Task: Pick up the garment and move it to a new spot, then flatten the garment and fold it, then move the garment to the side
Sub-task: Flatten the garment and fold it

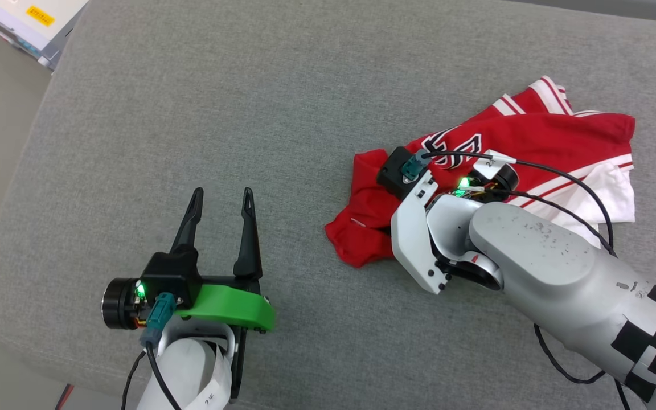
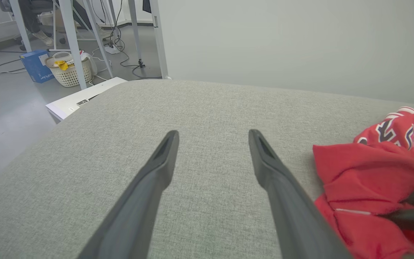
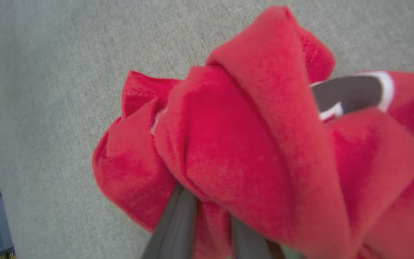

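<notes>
The garment (image 1: 538, 142), a red jersey T-shirt with white sleeves and dark-and-white lettering, lies crumpled on the right part of the grey cushion (image 1: 248, 114). My right arm's wrist (image 1: 419, 228) is bent down over its near-left red edge. In the right wrist view my right gripper (image 3: 210, 216) is shut on a thick bunch of that red cloth (image 3: 235, 144), which hides the fingertips. My left gripper (image 1: 221, 199) is open over bare cushion to the left of the garment, with nothing between its fingers (image 2: 156, 169). The garment (image 2: 368, 172) lies just right of them.
The cushion's rounded left edge (image 1: 15, 188) drops to the floor. A white box-like thing (image 1: 26, 23) sits past the far left corner. Beyond the cushion are table legs (image 2: 74, 39), a white basket (image 2: 67, 70), a blue box (image 2: 36, 66) and a pale wall (image 2: 293, 43).
</notes>
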You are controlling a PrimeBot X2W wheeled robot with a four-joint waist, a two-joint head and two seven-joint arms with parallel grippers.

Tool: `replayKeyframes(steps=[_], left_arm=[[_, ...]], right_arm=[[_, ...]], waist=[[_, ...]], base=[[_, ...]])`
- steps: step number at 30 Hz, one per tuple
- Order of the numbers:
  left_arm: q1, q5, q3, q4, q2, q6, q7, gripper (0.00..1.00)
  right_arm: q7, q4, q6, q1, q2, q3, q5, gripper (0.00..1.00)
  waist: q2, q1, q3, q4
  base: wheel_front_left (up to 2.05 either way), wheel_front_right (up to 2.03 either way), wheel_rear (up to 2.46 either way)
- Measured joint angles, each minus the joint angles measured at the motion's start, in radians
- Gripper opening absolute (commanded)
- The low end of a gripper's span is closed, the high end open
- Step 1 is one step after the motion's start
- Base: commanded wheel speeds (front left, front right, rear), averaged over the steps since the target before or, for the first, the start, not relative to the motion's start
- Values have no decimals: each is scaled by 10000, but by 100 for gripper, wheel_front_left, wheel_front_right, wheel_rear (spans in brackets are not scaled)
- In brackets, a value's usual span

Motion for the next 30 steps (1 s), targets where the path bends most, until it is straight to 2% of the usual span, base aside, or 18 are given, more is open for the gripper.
replayKeyframes(steps=[3, 4, 5, 9, 12, 15, 19, 22, 23, 26, 30], left_arm=[[-15, 2, 63, 33, 0, 13, 0, 100], [-13, 4, 96, 36, 0, 13, 0, 100], [-5, 6, 127, 54, 0, 13, 0, 100], [99, 15, 286, 50, 2, 13, 0, 100], [310, 132, 397, -4, 0, 13, 0, 100], [497, 313, 495, -69, -2, 13, 0, 100], [685, 470, 612, -184, -2, 8, 0, 100], [806, 550, 708, -242, -2, -8, 0, 100], [830, 556, 725, -257, -2, -17, 0, 100], [867, 621, 721, -265, -2, -65, 0, 100], [877, 627, 700, -284, -2, -94, 0, 100]], right_arm=[[-510, 203, 0, -81, 73, 113, 81, 0], [-832, 211, 0, -83, 81, 163, 88, 26], [-1218, 194, 2, -81, 59, 213, 92, 100], [-2918, -19, 2, -58, -242, 213, 226, 100], [-4100, -428, 2, -41, -834, -146, 230, 100], [-4675, -965, 2, 7, -1484, -639, 219, 100], [-4928, -1726, 2, 58, -2506, -1572, 8, 100], [-4702, -2282, 2, 65, -3369, -2383, -199, 100], [-4079, -2725, 2, 67, -4194, -2966, -391, 100], [-3012, -3241, 2, 92, -4903, -3252, -207, 100], [-901, -3847, 2, 105, -5816, -3219, 522, 100]], waist=[[0, 0, 3, 57], [0, 0, -25, 51], [0, 0, -70, 39], [0, 0, -347, -52], [0, 0, -637, -191], [0, 0, -897, -355], [0, 0, -1186, -589], [0, 0, -1351, -750], [0, 0, -1471, -851], [0, 0, -1540, -878], [0, 0, -1503, -825]], base=[[0, 0, 0], [0, 0, 0], [0, 0, 0], [0, 0, 0], [0, 0, 0], [0, 0, 0], [0, 0, 0], [0, 0, 0], [0, 0, 0], [0, 0, 0], [0, 0, 0]])
